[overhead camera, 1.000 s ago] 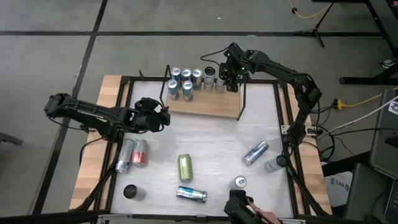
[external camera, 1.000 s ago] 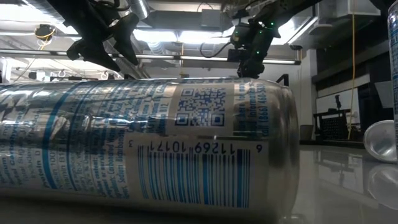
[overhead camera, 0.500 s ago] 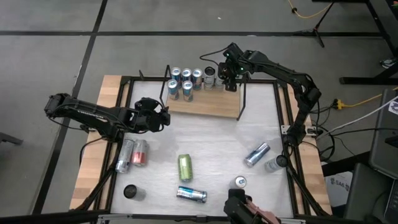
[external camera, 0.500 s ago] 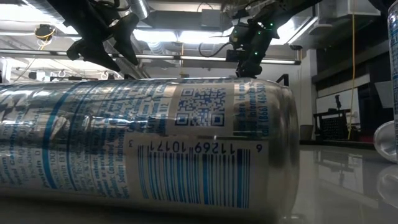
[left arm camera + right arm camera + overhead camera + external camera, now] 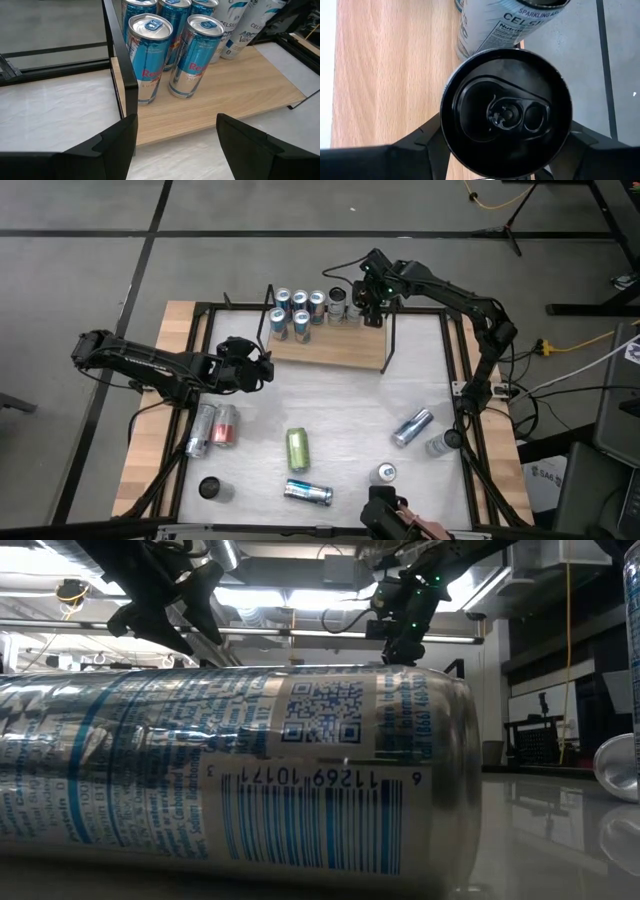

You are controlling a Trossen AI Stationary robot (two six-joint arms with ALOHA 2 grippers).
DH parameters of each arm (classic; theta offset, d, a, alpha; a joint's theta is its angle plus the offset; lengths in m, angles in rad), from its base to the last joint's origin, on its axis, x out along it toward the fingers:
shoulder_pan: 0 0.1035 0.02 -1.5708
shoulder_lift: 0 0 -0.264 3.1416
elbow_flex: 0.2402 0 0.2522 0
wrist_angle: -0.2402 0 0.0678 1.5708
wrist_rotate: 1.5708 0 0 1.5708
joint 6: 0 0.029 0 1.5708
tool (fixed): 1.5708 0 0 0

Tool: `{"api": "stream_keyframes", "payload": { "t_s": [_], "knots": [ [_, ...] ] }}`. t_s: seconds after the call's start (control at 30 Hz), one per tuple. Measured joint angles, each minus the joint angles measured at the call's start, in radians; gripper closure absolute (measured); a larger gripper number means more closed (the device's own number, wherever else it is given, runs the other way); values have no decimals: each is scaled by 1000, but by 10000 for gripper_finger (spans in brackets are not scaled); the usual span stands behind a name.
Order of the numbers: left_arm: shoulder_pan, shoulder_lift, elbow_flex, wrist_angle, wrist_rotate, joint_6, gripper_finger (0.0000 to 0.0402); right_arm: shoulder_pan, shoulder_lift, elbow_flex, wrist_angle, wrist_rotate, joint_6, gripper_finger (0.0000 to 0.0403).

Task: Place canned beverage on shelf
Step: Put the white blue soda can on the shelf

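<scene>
The shelf [image 5: 335,348] is a light wooden board with black wire end frames, standing at the table's far side. Several cans [image 5: 298,312] stand upright on its far left part, and two of them, blue and silver [image 5: 172,55], show close in the left wrist view. My right gripper [image 5: 363,307] is over the shelf's far right part, shut on a black-topped can [image 5: 505,112]. A white can [image 5: 505,22] stands right beside the black-topped one. My left gripper [image 5: 258,370] hangs open by the shelf's left end, nothing between its fingers [image 5: 117,142]. My right gripper pinches the black-topped can between its two fingers, one on each side of the can's wall just under the top rim [image 5: 447,145]. The fingers come steeply from above. The can is upright, top up; its own body hides whether its base is on the board.
Loose cans lie on the white table: a red and a silver one [image 5: 214,427], a green one [image 5: 298,448], a blue one [image 5: 307,492], two silver ones [image 5: 418,430]. Three stand upright [image 5: 210,488] [image 5: 386,472]. A lying can [image 5: 230,770] fills the low view.
</scene>
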Motion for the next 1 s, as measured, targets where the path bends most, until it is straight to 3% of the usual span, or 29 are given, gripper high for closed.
{"api": "stream_keyframes", "payload": {
  "t_s": [0.67, 1.0],
  "knots": [
    [0, 0, 0, 0, -1, 0, 138, 0, 4, 30, -20, 2, 0, 159],
    [0, 0, 0, 0, -1, 0, 138, 0, 2, 35, -9, 3, 0, 87]
  ]
}}
